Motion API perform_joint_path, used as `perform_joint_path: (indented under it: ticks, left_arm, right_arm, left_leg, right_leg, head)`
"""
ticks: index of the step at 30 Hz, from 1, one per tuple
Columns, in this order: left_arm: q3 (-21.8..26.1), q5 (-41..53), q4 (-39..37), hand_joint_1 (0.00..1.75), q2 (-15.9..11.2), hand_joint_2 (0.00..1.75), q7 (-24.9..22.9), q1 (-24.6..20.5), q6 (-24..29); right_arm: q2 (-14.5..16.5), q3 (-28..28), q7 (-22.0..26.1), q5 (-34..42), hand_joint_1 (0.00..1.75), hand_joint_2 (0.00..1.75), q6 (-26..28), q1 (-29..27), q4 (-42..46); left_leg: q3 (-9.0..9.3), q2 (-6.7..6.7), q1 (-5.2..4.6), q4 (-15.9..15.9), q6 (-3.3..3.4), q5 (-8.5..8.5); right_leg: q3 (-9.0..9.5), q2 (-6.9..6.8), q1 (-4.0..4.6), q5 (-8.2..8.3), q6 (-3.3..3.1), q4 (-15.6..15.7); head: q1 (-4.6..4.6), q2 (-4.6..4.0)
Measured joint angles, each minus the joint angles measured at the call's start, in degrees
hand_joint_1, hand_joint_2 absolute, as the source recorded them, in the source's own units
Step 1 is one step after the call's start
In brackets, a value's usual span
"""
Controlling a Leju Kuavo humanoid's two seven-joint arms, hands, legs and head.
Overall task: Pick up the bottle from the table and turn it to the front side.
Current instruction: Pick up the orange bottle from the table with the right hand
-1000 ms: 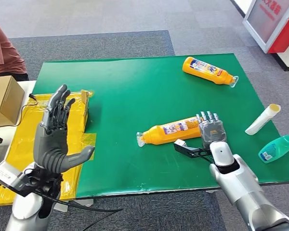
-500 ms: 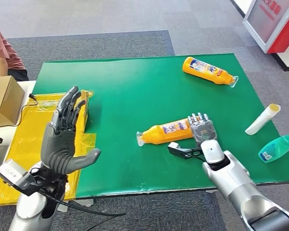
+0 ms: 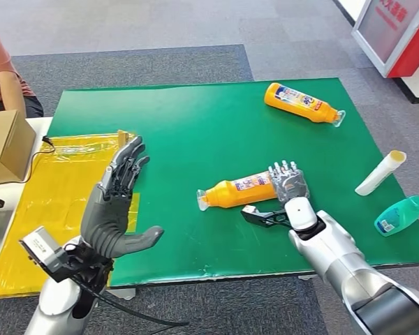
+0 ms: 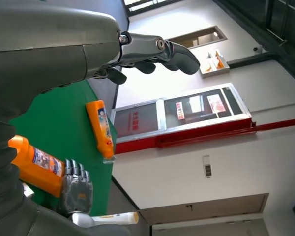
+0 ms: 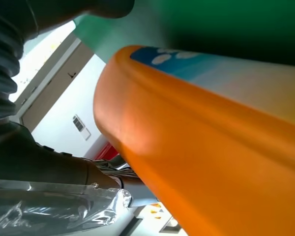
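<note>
Green table [image 3: 197, 125]: the task's bottle [image 3: 239, 190], orange, lies on its side near the middle, cap end toward the robot's left, base at the right hand [image 3: 289, 183].

Step in hand, as judged: the grasp. The bottle looks not yet lifted and no turn has begun. The right hand's fingers are set over the base end; whether they are closed tight on it cannot be told. Next move calls for a firm hold, then a lift clear of the table before rotating the label forward.

Left hand [image 3: 115, 206]: raised over the table's near-left edge, fingers spread, holding nothing.

Second bottle [image 3: 301, 102]: far right, well apart.

Views compared: the left wrist view shows the right hand's fingers [image 4: 76, 184] against the bottle's end from the side. The right wrist view gives the orange body close up, with the thumb tip discernible
</note>
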State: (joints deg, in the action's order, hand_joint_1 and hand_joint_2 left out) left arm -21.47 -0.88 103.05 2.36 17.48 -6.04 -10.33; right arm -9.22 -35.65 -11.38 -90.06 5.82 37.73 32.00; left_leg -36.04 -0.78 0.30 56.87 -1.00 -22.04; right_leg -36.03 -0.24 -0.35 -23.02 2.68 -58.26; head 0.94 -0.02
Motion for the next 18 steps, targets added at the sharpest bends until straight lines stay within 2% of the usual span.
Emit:
perform_joint_path:
  ticks: [2, 3, 18]
  left_arm:
    - [-0.3, -0.3, -0.4, 0.00, 0.1, 1.75, 0.0, 0.0, -0.2]
    - [-0.4, -0.4, -0.6, 0.00, 0.1, 1.75, 0.0, 0.0, -0.2]
    - [-0.9, -1.2, -1.5, 0.00, 0.2, 1.75, 0.0, 0.0, -0.3]
  right_arm:
    - [0.3, -0.4, 0.0, 0.0, 1.40, 1.75, -0.2, 0.2, -0.6]
    - [0.4, -0.5, 0.0, 0.0, 1.72, 1.75, -0.3, 0.3, -0.9]
    - [1.1, -1.4, 0.8, 0.0, 1.75, 1.75, 0.4, 1.2, -2.9]
  left_leg:
    - [0.01, 0.00, 0.00, 0.0, -0.01, 0.01]
    - [0.01, 0.00, 0.01, 0.0, -0.01, 0.01]
    - [0.02, 0.00, 0.01, 0.0, -0.01, 0.01]
  right_leg:
    - [0.00, 0.00, 0.00, 0.02, -0.02, 0.0]
    - [0.01, -0.01, 0.00, 0.02, -0.03, 0.0]
    - [0.02, 0.00, 0.00, 0.03, -0.03, 0.0]
  head:
    - [0.00, 0.00]
    - [0.00, 0.00]
    - [0.00, 0.00]
